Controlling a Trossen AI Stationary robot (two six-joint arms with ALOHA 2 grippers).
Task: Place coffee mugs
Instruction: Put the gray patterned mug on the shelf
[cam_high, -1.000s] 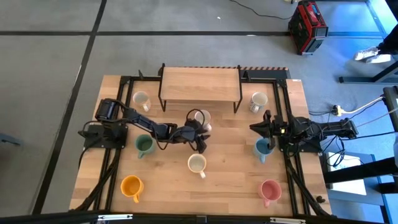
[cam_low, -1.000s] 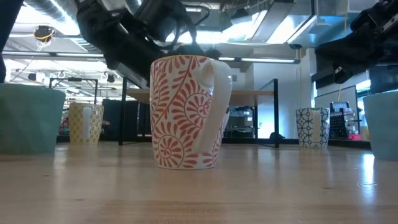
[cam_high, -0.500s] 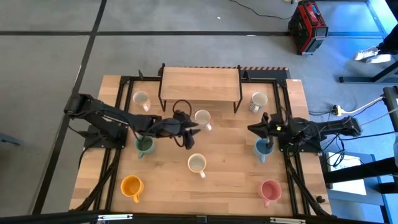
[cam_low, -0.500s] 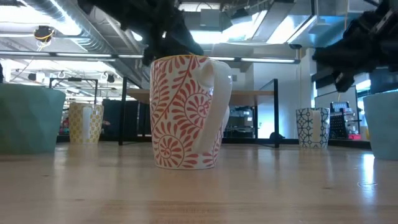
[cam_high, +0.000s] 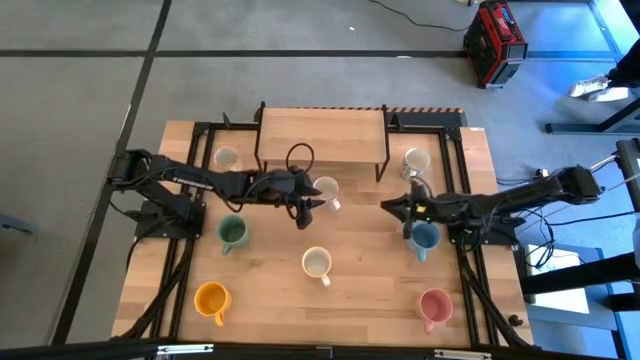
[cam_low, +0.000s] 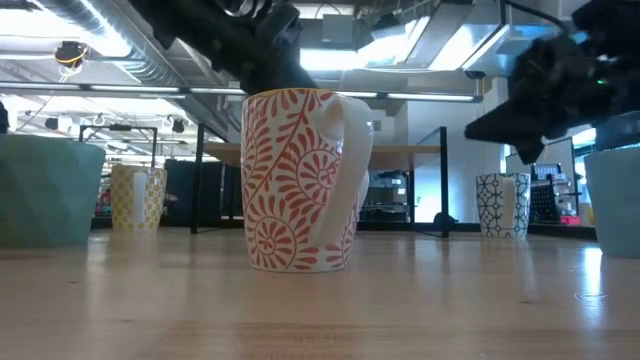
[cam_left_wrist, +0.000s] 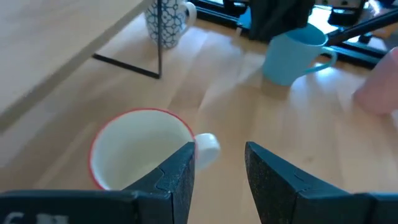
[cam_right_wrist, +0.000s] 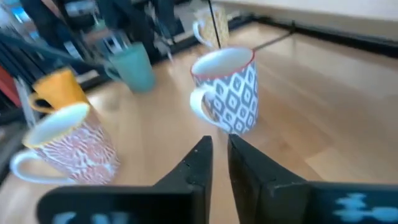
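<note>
- Left gripper (cam_left_wrist: 217, 163) — jaws parted, empty, hanging just over the handle side of the red-rimmed mug (cam_high: 325, 189), which stands upright on the bench (cam_high: 370, 285) just in front of the wooden shelf (cam_high: 320, 133). Handle sits near the gap between the jaws.
- Right gripper (cam_right_wrist: 216, 163) — jaws nearly together with only a slim gap, nothing held; it hovers beside the light blue mug (cam_high: 424, 238) on the right part of the bench and faces inward toward the middle.
- That red-rimmed mug: mouth up, long axis vertical, handle pointing toward the right-front of the bench as the high view shows it.
- Other mugs, all upright and on the bench: red-leaf mug (cam_low: 300, 180) in the centre-front, green mug (cam_high: 233, 234) left of centre, orange mug (cam_high: 211, 298) at front left, pink mug (cam_high: 434, 305) at front right, a yellow-patterned mug (cam_high: 227, 159) by the shelf's left leg, a blue-patterned mug (cam_high: 415, 161) by its right leg.
- Progress, my read: no mug is on top of the shelf and none is in any jaws — if the shelf is the goal, placing has not begun; if spreading them over the bench is the goal, it looks mostly done. Cannot tell which.
- Likely step in hand: right arm moving in toward the red-rimmed mug's handle or rim.
</note>
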